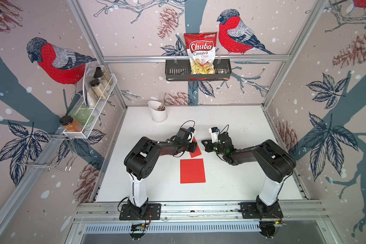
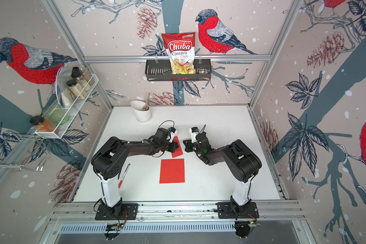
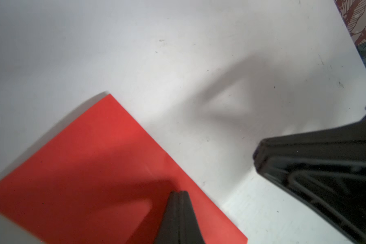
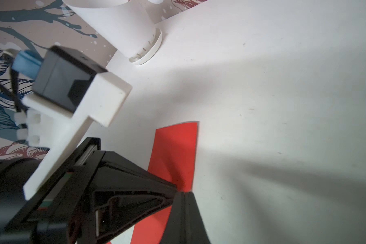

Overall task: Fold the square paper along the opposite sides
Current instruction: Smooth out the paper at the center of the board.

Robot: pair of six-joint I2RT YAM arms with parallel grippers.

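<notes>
A marker [image 2: 124, 174] lies at the left of the table [image 1: 241, 179], out of play. The left gripper [image 3: 179, 193] has its jaws pressed together on nothing, its tips over the far red paper [image 1: 195, 153] near the edge facing the other arm; whether they touch it I cannot tell. A second red sheet [image 1: 192, 171] lies flat just in front of it, apart. The right gripper [image 4: 184, 193], likewise closed and empty, sits at that same edge, close to the left one's tip. The step looks like working that edge, creasing or loosening it. Next, I judge, one gripper must pin the paper while the other opens to catch the edge
</notes>
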